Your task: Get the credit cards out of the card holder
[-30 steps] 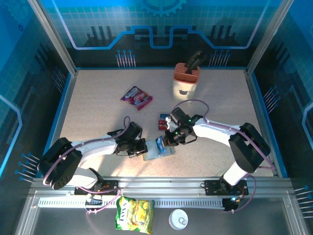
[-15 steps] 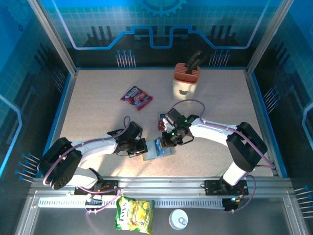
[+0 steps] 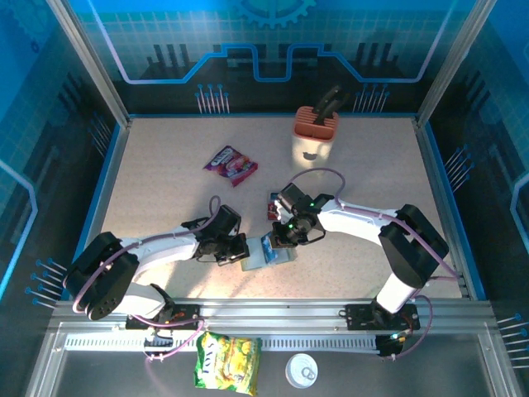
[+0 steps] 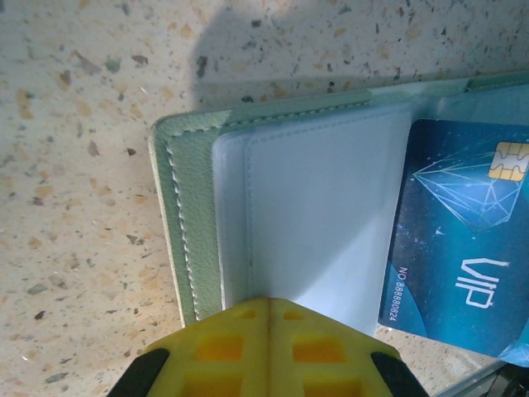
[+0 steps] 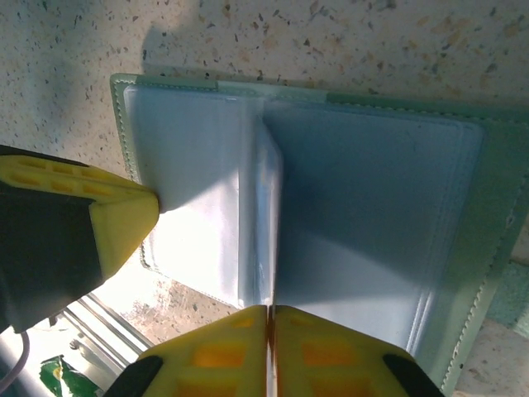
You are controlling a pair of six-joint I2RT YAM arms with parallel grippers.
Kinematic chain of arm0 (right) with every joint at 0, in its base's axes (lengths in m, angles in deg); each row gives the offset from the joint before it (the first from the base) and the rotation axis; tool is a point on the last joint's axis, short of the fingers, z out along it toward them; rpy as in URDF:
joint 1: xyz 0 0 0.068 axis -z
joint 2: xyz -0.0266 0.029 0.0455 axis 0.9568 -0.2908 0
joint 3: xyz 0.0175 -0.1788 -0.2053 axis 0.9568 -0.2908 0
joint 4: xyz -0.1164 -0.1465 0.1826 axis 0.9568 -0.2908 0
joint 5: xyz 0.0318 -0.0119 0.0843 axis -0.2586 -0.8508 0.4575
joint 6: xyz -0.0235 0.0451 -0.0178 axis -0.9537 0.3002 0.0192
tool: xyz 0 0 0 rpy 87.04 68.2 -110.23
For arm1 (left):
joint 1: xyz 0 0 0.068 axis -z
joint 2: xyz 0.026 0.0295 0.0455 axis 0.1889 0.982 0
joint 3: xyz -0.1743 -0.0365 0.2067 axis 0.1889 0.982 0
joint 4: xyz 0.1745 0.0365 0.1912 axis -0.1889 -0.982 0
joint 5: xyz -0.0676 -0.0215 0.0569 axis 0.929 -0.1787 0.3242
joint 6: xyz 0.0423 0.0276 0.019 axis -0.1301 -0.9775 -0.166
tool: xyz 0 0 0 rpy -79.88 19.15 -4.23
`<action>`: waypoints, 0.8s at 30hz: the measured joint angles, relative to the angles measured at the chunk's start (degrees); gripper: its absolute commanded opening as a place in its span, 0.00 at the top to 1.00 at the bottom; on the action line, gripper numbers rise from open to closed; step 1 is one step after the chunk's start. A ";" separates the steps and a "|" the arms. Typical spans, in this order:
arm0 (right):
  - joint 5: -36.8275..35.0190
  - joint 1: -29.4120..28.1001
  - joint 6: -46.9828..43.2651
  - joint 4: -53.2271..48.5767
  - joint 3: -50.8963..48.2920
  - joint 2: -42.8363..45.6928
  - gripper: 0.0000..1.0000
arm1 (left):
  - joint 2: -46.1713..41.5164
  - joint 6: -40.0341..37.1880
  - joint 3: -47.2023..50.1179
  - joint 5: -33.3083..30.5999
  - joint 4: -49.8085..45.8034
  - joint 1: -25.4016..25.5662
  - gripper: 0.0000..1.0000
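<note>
**Both grippers closed at the open card holder**

The card holder (image 3: 266, 252) lies open on the table (image 3: 165, 182) between the arms. It looks light and floppy with slick pocket leaves, so I'd pin it flat and draw a stiff card by its exposed edge. The left gripper (image 4: 269, 310), fingers pressed together, touches the pale panel's near edge, with a blue card (image 4: 463, 240) just beside. The right gripper (image 5: 270, 313), also closed, meets the upright middle leaf. Whether it pinches that leaf, I cannot tell.
</note>
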State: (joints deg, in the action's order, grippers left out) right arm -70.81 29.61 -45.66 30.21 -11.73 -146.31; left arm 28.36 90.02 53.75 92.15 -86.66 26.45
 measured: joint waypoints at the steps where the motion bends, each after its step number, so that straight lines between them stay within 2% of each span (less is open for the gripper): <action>1: 0.02 0.00 0.04 0.11 0.00 0.00 0.96 | 0.00 -0.22 0.00 0.00 -0.02 0.00 1.00; 13: -1.11 0.22 -3.08 -1.84 0.17 4.00 1.00 | 0.15 -2.47 -1.97 -0.87 -3.15 0.00 1.00; 17: -1.31 1.46 -7.45 -5.05 1.60 5.07 1.00 | 1.95 -3.34 -3.54 -0.90 -3.21 -0.02 1.00; 24: -3.56 3.50 -21.81 -12.20 5.27 7.45 1.00 | 3.39 -4.52 -6.10 -1.53 -4.46 -0.02 1.00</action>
State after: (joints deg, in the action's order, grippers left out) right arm -74.37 33.10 -67.48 18.01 -6.47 -138.85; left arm 31.74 85.49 47.66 90.62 -91.12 26.43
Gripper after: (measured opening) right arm 0.043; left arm 0.041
